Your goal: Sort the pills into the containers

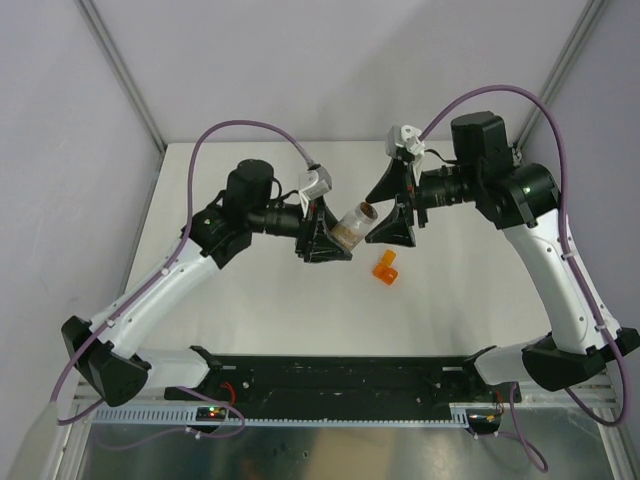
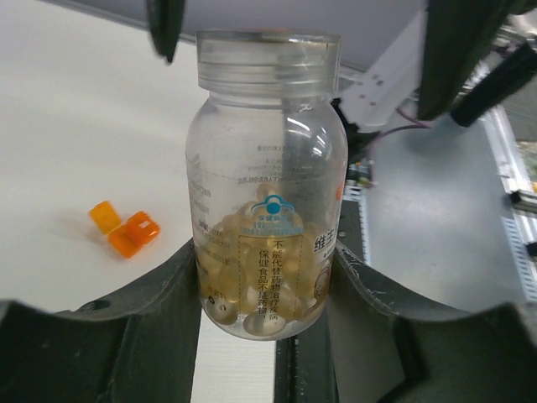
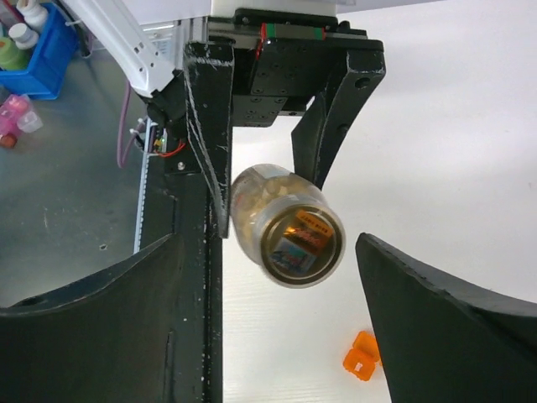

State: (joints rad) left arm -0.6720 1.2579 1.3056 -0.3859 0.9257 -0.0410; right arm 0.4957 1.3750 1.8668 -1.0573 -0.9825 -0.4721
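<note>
A clear bottle (image 1: 350,228) holding pale tan pills (image 2: 260,285) hangs tilted above the table, with my left gripper (image 1: 338,236) shut on its lower body. In the left wrist view the fingers (image 2: 180,285) press both sides of the bottle (image 2: 267,193), and its clear lid (image 2: 268,63) is on. My right gripper (image 3: 268,252) is open, its jaws wide on either side of the lid (image 3: 295,242) and not touching it. The small orange containers (image 1: 386,267) lie on the white table just below the bottle, and show as well in the wrist views (image 2: 126,231) (image 3: 362,355).
A black rail (image 1: 330,375) runs along the near table edge between the arm bases. A blue bin (image 3: 33,42) with bottles stands off the table on the metal floor. Purple cables arc above both arms.
</note>
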